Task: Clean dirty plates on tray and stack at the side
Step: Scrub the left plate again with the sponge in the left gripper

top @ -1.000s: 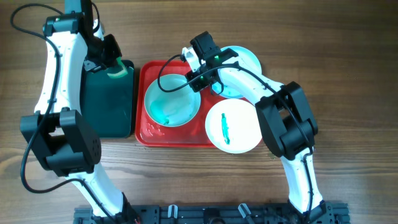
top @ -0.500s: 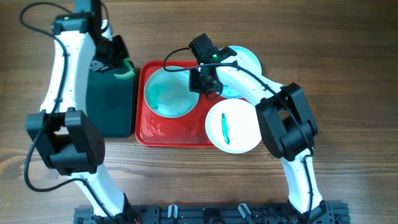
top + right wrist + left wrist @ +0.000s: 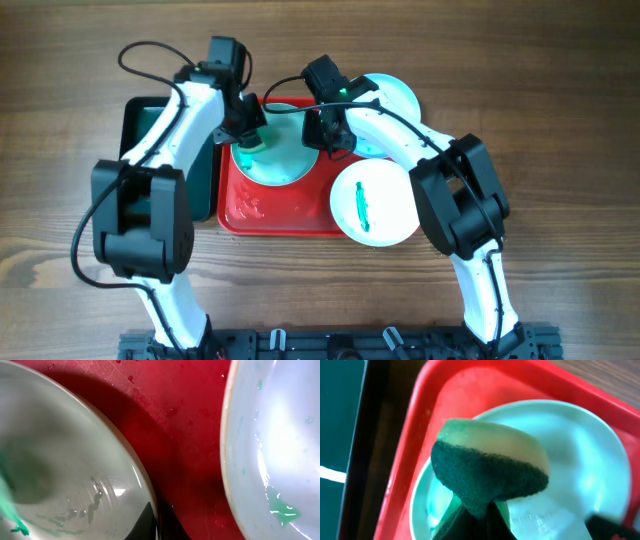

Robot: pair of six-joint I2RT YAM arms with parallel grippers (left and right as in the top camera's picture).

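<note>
On the red tray lies a white plate with a cyan rim and teal smears. My right gripper is shut on that plate's right rim, one finger inside and one outside. My left gripper is shut on a sponge with a dark green scouring face, which hangs over the plate's left part. A second plate sits at the tray's back right, partly under my right arm. A third plate, with a green streak, overlaps the tray's right rim.
A dark green bin stands against the tray's left side, and its edge shows in the left wrist view. Water drops lie on the red tray floor between the held plate and its neighbour. Bare wooden table surrounds everything.
My left arm has swung right from the green bin to above the tray's plate, carrying the sponge. My right gripper has closed on the plate's rim and stayed there.
</note>
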